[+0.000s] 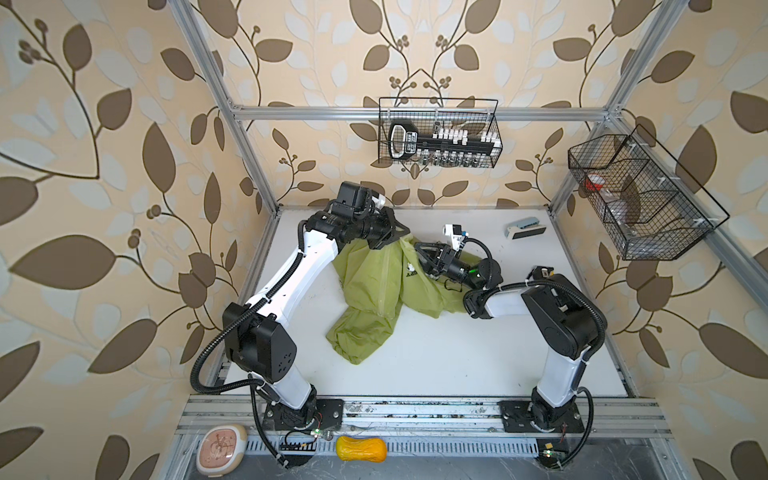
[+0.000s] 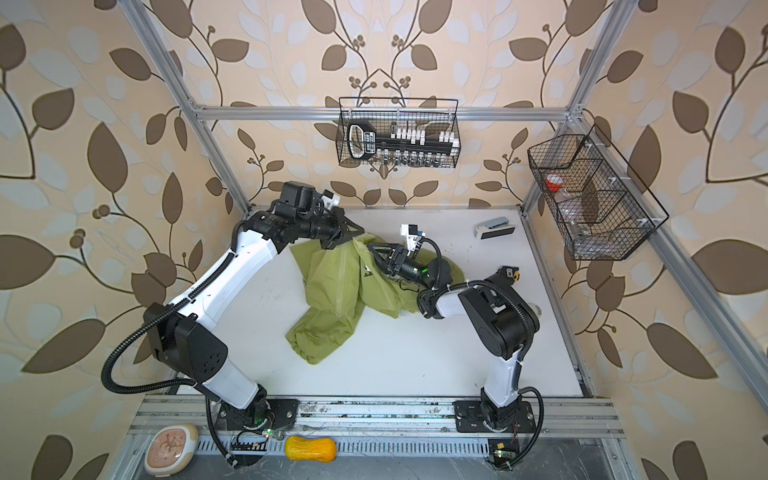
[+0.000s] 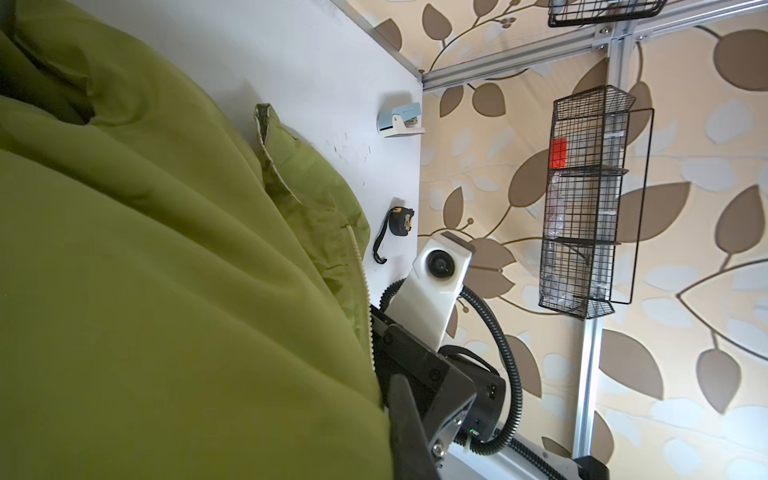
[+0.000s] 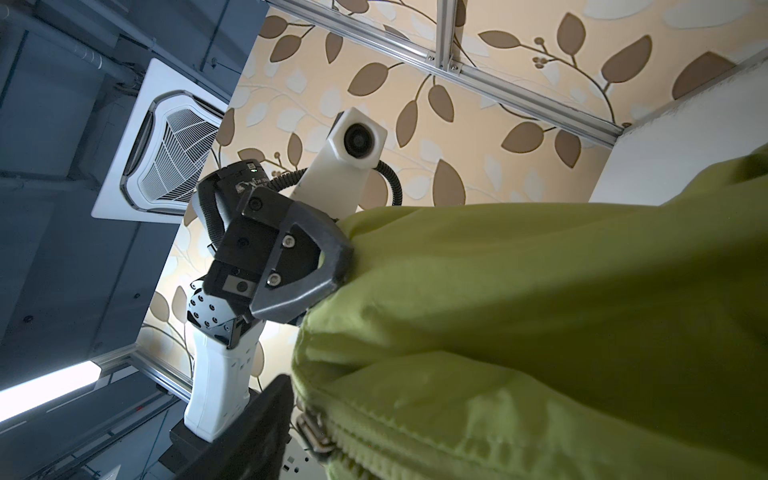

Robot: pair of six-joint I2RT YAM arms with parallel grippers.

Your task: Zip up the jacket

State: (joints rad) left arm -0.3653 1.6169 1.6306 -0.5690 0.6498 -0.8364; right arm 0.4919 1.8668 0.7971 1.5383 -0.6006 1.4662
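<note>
Olive jacket (image 1: pixel 374 291) crumpled mid-table (image 1: pixel 415 374), away from table edges; bare white surface between jacket and arm bases. Left gripper (image 1: pixel 398 237) clenched on jacket's far fabric edge, holding it raised. Right gripper (image 1: pixel 419 258) released, jaws spread beside zipper pull (image 4: pixel 312 430). Chest patch (image 1: pixel 411 272) lettering and blue-white stapler (image 1: pixel 522 227) label too small to read.

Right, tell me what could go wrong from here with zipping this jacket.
1. The zipper pull lies beside a finger of the right gripper, whose jaws look apart: closing now may catch fabric instead.
2. The left gripper pinches only a bunch of the jacket, whose rest lies crumpled on the table: a slack zip line could jam the pull.
</note>
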